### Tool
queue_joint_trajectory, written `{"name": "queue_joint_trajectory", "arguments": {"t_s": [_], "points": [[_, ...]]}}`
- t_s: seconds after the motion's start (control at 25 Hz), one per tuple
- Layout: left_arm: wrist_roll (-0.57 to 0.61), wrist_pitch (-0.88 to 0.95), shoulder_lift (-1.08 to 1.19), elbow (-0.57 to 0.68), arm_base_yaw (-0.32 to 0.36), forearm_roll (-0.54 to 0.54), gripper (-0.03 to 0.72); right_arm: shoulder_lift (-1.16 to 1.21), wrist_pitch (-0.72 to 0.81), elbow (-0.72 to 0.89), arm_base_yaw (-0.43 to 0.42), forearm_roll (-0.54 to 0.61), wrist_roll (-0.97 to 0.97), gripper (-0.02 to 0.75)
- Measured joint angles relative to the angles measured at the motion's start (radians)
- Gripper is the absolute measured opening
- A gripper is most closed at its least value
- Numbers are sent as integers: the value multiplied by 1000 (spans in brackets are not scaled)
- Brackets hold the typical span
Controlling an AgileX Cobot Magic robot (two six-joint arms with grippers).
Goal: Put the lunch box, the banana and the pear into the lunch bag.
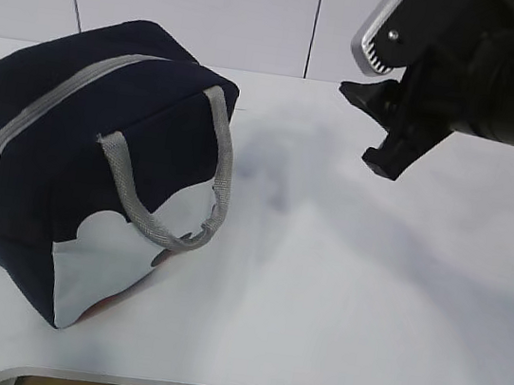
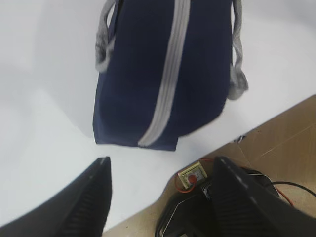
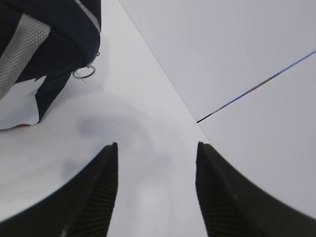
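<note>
Right gripper (image 3: 157,163) raised, jaws parted and empty; left gripper (image 2: 160,173) apparently likewise, jaws apart.

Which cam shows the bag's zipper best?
Left wrist view: the grey zipper runs closed along the top of the bag, seen from above. Exterior view shows it at a slant along the top. Right wrist view catches only a bag corner with a metal ring.

exterior view: looks down at a slant from the near edge of the table (image 1: 339,290), lunch bag (image 1: 70,157) on the left.
left wrist view: hangs above the bag's zipped top, facing down.
right wrist view: low, aimed along the table toward the far wall (image 3: 237,54).
shared: all three catch the bag.
</note>
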Motion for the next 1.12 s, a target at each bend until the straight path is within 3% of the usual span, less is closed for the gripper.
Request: {"name": "queue_joint_trajectory", "arguments": {"t_s": [0.64, 1.12], "points": [[-11, 8, -669, 419, 0, 28, 475, 0, -46, 6, 1, -19, 2, 420], [-12, -97, -989, 753, 0, 41, 475, 0, -52, 6, 1, -21, 2, 420]]}}
